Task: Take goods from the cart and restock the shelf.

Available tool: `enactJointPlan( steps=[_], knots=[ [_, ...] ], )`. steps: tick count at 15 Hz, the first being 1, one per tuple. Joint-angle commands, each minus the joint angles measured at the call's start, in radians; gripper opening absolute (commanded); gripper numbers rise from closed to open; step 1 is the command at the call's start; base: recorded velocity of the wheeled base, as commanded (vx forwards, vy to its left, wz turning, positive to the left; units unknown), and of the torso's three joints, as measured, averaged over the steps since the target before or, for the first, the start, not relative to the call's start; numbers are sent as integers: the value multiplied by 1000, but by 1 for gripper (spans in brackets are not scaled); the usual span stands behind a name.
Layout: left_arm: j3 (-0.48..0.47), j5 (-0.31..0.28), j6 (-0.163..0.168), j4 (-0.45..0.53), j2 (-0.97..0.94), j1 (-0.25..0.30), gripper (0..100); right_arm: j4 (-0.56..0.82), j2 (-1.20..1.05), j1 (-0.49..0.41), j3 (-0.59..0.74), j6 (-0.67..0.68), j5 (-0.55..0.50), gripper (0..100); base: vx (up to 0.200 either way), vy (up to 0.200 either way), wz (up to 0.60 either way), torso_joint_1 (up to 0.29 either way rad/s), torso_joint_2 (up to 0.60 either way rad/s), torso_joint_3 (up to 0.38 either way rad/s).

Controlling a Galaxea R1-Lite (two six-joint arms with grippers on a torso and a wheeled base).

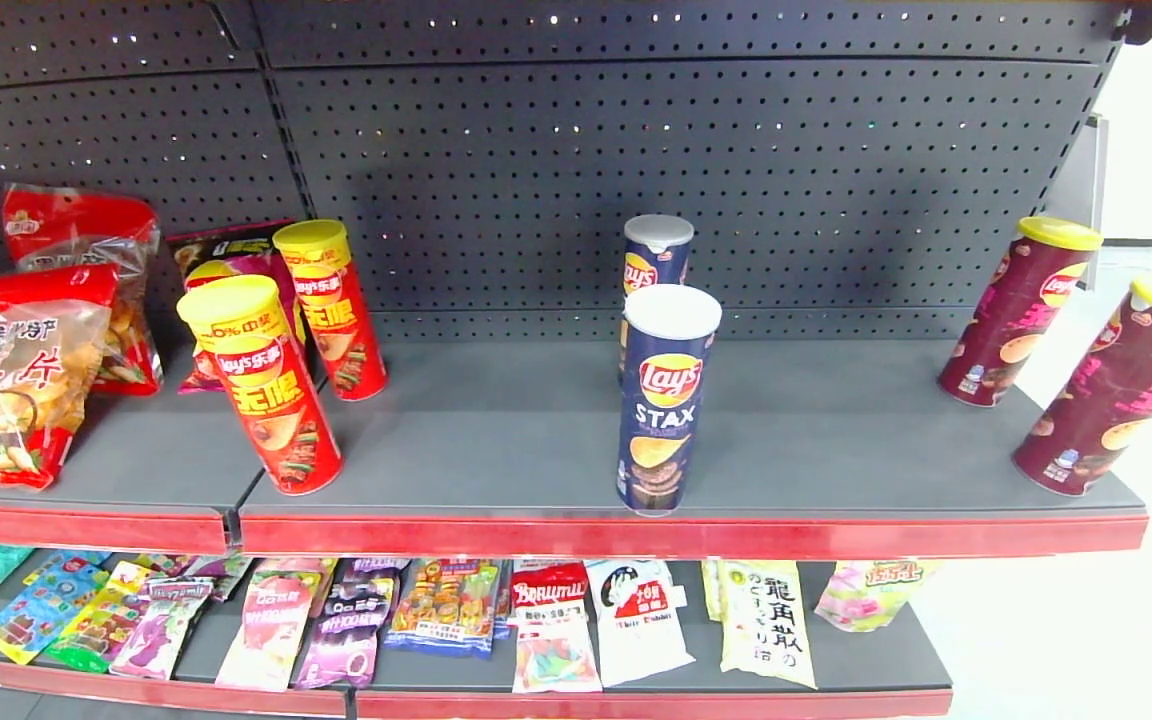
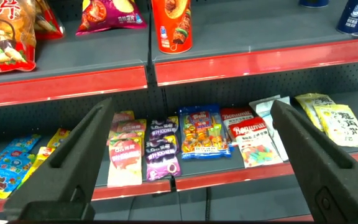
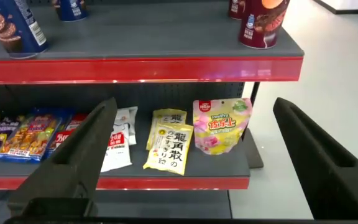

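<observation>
I hold left gripper and right gripper spread wide, empty, ready to fetch | shelf: red cans at 9 o'clock, blue cans centre, maroon cans at 3 o'clock, grouped by flavour

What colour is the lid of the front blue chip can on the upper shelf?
White lid; the head view shows it best.

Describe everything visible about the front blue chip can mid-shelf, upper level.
The front blue can is a tall dark blue tube, seemingly cardboard, with a pale grey lid, a red-and-yellow logo and a crisp picture. It stands upright, lidded, near the front edge of the upper shelf. A matching can stands just behind it; contact between them cannot be told.
</observation>
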Motion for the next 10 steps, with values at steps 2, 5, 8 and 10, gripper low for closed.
enactJointPlan(
  steps=[2,5,8,10],
  knots=[
    [0,1,-1,0,0,0,100,0,0,0,0,-1,0,100,0,0,0,0,0,0],
    [0,1,-3,0,2,0,100,0,0,0,0,-1,2,100,0,0,-400,0,2,0],
    [0,1,-3,0,2,0,100,2,0,0,0,-1,0,100,0,0,0,0,0,0],
    [0,1,-3,0,2,0,100,2,0,0,0,-1,0,100,0,0,0,0,0,0]
  ],
)
